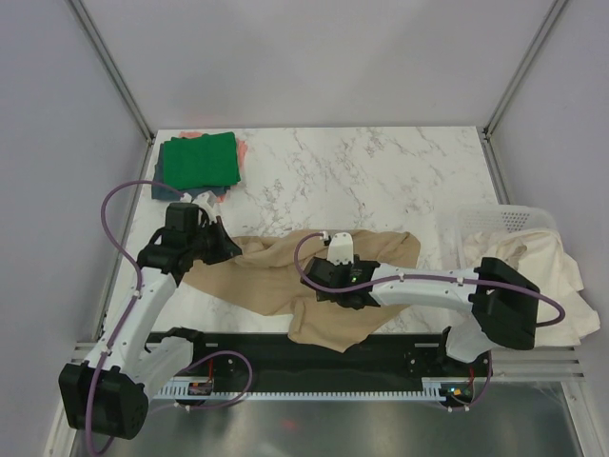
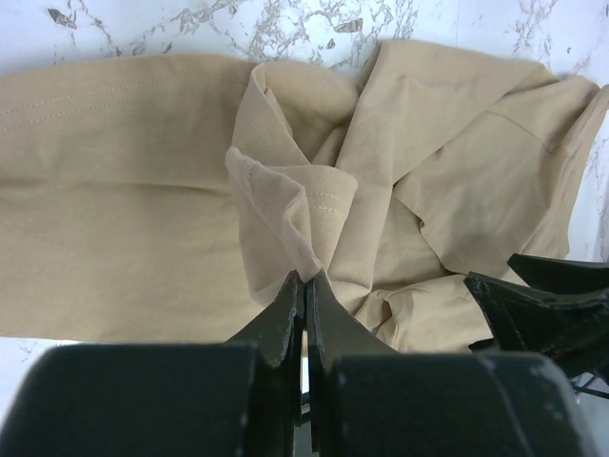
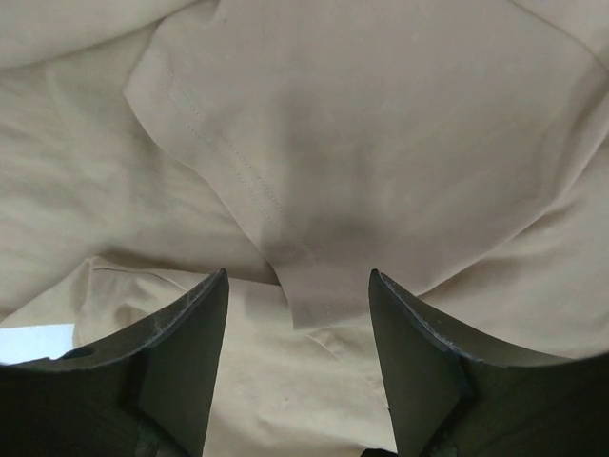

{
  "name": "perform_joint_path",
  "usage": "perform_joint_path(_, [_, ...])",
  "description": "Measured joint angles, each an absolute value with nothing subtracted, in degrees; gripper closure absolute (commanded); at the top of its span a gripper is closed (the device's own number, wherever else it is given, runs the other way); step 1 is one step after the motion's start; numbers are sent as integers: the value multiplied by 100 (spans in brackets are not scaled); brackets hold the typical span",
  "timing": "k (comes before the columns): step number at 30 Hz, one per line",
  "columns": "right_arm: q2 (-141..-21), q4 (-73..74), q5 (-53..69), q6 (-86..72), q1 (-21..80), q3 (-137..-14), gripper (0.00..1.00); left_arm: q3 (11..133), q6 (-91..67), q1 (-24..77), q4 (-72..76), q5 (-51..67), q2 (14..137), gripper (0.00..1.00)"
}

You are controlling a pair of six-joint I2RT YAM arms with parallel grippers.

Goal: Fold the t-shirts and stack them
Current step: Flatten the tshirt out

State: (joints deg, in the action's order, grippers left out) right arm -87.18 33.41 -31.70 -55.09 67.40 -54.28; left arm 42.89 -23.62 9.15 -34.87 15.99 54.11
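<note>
A large tan t-shirt (image 1: 271, 276) lies crumpled at the front middle of the table. My left gripper (image 1: 225, 246) is at its left edge, shut on a hemmed fold of the tan t-shirt (image 2: 285, 205), with the pinch at the fingertips (image 2: 306, 279). Over the shirt's middle, my right gripper (image 1: 330, 283) is open. Its jaws (image 3: 298, 283) stand wide apart, and a hemmed corner of the tan cloth (image 3: 319, 297) lies between them, not pinched. Folded t-shirts are stacked at the back left, a green one (image 1: 198, 159) on top.
Dark blue-grey (image 1: 162, 188) and salmon-pink (image 1: 244, 152) edges show under the green shirt. A white mesh basket (image 1: 504, 221) stands at the right edge, with cream cloth (image 1: 557, 276) spilling over its side. The right gripper's black fingers (image 2: 533, 300) show in the left wrist view.
</note>
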Motion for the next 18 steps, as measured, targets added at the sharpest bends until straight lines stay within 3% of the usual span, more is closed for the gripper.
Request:
perform_joint_path(8, [-9050,3323,-3127,-5590,6740,-5428,47,4278,-2362,915,-3450,1682,5380,98])
perform_joint_path(14, [-9067,3341,-3138,-5618,6740,-5428,75,4276,-2362,915,-3448,1691,5374,98])
perform_joint_path(18, [-9067,3343,-3148,-5627,6740,-5428,87,4276,-2362,915,-3435,1691,5371,98])
